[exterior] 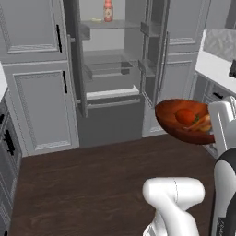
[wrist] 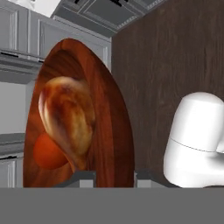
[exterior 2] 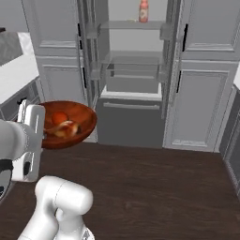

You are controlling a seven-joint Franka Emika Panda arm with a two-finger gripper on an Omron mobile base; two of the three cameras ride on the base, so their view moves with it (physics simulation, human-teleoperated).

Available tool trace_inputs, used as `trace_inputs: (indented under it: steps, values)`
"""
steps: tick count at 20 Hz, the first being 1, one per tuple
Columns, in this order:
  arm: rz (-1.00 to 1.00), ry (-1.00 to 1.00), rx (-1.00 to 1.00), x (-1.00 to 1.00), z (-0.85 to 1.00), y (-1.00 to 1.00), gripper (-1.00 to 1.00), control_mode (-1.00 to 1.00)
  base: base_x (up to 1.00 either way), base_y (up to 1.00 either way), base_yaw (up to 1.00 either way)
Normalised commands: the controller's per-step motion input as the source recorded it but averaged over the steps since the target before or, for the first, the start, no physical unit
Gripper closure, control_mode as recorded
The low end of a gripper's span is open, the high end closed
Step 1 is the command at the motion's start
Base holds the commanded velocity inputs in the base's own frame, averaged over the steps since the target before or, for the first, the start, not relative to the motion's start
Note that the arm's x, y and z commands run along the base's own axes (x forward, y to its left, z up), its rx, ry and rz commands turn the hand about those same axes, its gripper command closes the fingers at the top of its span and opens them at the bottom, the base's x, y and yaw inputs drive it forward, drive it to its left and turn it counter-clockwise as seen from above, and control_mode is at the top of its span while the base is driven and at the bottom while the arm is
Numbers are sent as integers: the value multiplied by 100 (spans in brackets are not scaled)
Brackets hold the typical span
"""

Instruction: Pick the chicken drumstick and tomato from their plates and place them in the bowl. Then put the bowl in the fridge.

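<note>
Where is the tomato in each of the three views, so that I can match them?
Left base view: tomato at middle right, inside the bowl.
Right base view: tomato at middle left, in the bowl.
Hand view: tomato at lower left, under the chicken drumstick.
Shared landmark: the bowl.

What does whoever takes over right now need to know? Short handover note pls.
Hand: shut on the rim of the bowl, carried in the air above the dark wood floor, slightly tilted.
In the bowl: the tomato and the chicken drumstick, lying against each other.
Fridge: doors open, ahead of the base; a red bottle stands on its top shelf, the lower glass shelves look free.
Done: both foods are in the bowl and the bowl is lifted.
Left: carry the bowl in, set it on a shelf, release.
</note>
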Motion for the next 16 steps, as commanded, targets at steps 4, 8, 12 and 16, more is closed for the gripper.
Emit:
trace_inputs:
  steps: [4,8,12,16]
  values:
    - [0,0,0,0,0,0,100,100,77,5,16]
    - [0,0,0,0,0,0,100,100,63,14,16]
    - [0,0,0,0,0,0,100,100,51,0,16]
    - [0,0,0,0,0,0,100,100,43,1,15]
